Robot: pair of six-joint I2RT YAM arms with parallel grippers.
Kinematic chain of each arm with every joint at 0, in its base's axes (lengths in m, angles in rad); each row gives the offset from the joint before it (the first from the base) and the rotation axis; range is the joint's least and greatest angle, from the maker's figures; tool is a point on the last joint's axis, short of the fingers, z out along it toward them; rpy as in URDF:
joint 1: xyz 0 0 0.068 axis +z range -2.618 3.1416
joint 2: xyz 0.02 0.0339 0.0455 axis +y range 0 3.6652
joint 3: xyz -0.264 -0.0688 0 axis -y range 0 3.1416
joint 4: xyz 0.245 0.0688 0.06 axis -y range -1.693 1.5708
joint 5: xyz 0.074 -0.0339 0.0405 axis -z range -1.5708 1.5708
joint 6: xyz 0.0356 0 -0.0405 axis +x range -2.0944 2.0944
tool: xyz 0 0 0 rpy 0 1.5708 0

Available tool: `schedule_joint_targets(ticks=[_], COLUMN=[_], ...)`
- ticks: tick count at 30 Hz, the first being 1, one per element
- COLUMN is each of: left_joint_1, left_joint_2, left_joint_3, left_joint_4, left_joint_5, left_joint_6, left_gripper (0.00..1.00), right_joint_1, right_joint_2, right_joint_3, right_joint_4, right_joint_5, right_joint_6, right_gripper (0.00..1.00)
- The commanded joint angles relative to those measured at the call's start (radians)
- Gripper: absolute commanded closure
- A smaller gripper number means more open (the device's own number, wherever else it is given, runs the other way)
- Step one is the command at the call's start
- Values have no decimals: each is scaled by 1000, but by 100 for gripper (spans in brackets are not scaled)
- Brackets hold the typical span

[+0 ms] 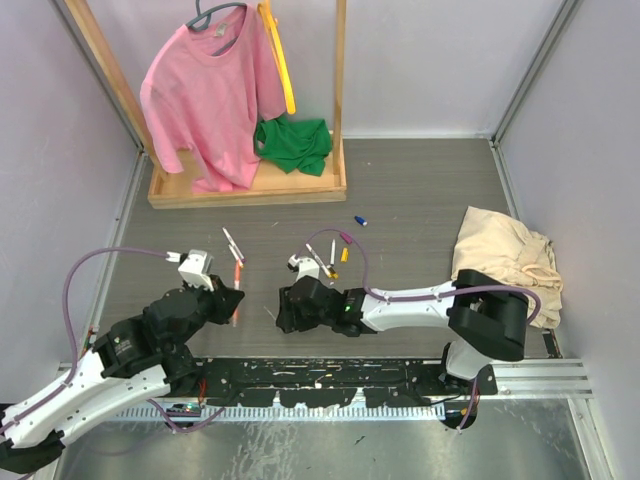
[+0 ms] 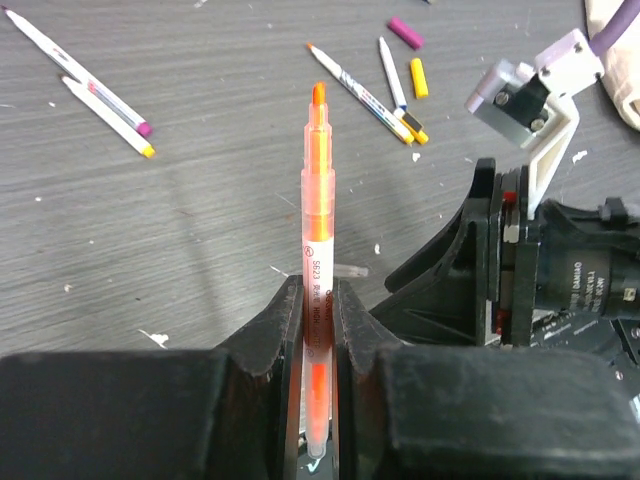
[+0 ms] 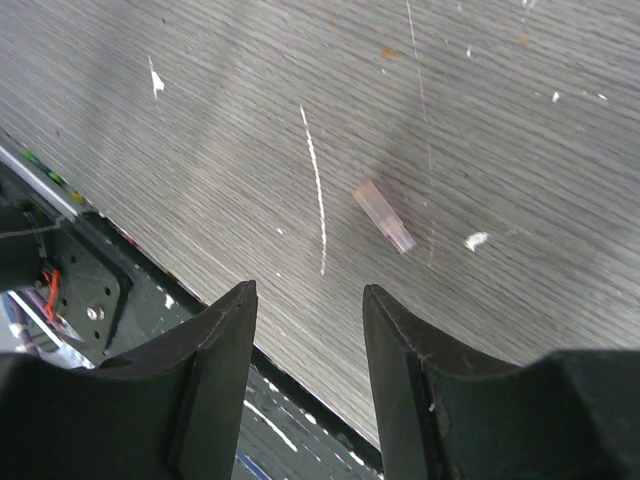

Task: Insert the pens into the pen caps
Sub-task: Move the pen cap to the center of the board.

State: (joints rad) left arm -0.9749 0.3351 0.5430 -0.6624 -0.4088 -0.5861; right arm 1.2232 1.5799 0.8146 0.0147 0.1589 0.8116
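Little looks done: the white-barrelled orange highlighter pen [image 2: 317, 200] is uncapped, and a short magenta plastic cap [image 2: 405, 32], a yellow one [image 2: 419, 77] and a small blue one [image 1: 360, 220] lie loose on the grey wood-grain bench [image 3: 200, 120]. The left gripper [image 2: 318, 300], raised well over the bench, is clamped on that pen's barrel, tip pointing away. The right gripper [image 3: 305, 320] hangs parted and empty, angled down above a pale translucent cap [image 3: 383, 216] lying on the bench
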Motion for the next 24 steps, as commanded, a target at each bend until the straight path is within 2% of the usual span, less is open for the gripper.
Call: schedule_joint_targets(ticks=[1,11,18,24], left_joint_1=[4,4,3,3], left_joint_2=[-4,-55,-67,-50], left_joint_3=[53,39,33,38], left_joint_4=[-33,-36,-36,-35], left_joint_5=[-115,-159,-157,-146], left_joint_6=[23,24,23,25], left_gripper=[100,100,100,100], right_joint_1=[6,-1,-7,-14], right_joint_2=[35,129,144,166], right_joint_3=[18,55,93,113], right_joint_4=[133,126,5,-16], right_joint_5=[9,9,113,124], right_joint_6=[73,103,122,119], right_gripper=[47,44,42,42])
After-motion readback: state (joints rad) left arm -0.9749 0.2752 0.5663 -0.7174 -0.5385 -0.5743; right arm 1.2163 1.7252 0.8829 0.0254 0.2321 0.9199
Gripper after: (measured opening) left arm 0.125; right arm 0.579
